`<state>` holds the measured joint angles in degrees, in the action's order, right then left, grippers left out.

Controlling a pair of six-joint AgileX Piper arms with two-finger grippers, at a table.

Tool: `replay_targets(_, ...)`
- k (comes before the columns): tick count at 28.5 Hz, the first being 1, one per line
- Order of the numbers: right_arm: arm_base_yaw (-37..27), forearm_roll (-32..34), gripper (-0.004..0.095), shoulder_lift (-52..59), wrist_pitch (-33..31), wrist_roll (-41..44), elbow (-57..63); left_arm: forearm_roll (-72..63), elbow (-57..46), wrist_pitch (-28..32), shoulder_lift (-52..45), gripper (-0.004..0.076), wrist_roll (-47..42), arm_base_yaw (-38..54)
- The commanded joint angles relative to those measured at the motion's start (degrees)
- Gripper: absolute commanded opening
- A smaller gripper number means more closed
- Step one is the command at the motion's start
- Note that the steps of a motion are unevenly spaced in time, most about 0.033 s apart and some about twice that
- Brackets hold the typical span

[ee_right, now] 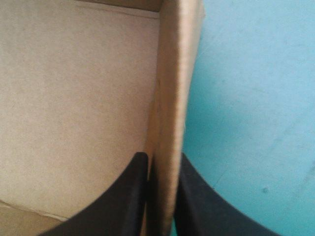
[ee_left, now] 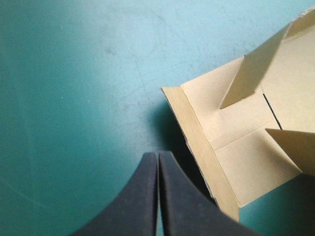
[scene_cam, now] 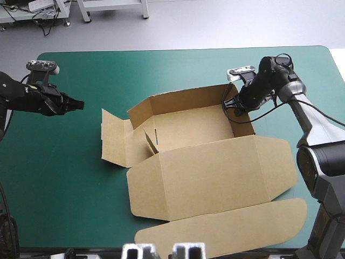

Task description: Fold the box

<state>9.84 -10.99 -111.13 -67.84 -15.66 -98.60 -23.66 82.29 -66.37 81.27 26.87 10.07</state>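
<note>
Because it is a single cut sheet of brown board, the box (scene_cam: 178, 129) should be light and fairly stiff. It will likely bend cleanly only along its scored creases, and a hard pinch in mid-panel could kink it. The best hold, in my judgement, is the free top edge of a wall or flap, close to a crease, with the board's thickness between the fingers.

It sits about the middle of the teal-green tabletop (scene_cam: 81, 183), partly formed. The back wall (scene_cam: 183, 100) and right wall (scene_cam: 241, 128) are upright, the lid (scene_cam: 215, 172) lies flat on the near side, and the left flap (scene_cam: 113, 137) splays outward and low.

The right gripper (scene_cam: 233, 105) is at the box's right wall, near its far corner, opening around the wall's top edge. The right wrist view shows the board between its black fingers (ee_right: 123, 196), one inside the box and one outside.

The left gripper (scene_cam: 75, 103) hangs off the box's left side, near the left flap but clear of it — closed on nothing, its tips meeting in a point. In its wrist view the flap's edge runs just beside and ahead of those tips, not touching.

That flap looks to be the part not yet raised — being thin and lying low, it may slide on the cover rather than lift.
</note>
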Motion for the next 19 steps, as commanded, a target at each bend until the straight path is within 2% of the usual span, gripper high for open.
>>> replay_targets(1, 0.13, -3.06, 0.044, 1.63, -3.69, -0.95, -1.43, -1.43, 1.81, 1.75, -1.78, -0.001, -1.05, 0.02)
replay_targets(4, 0.13, -3.58, 0.0726, 1.74, -3.69, -0.85, -2.14, -0.11, 1.81, 0.93, -1.78, -0.0011, -1.05, 0.02)
replay_targets(5, 0.13, -3.07, 0.0791, 1.87, -3.69, -0.14, -3.13, 1.3, 1.81, 0.93, -1.78, -0.0011, -1.16, 0.02)
replay_targets(12, 0.13, -2.57, 0.0789, 8.97, -3.69, 2.27, -5.17, 8.49, 1.81, 0.93, -1.78, -0.0011, -5.23, 0.02)
replay_targets(19, 0.13, -0.84, 0.0785, 15.4, -3.69, 2.71, -1.95, 8.22, 1.81, 0.81, -1.78, -0.0011, -5.23, 0.02)
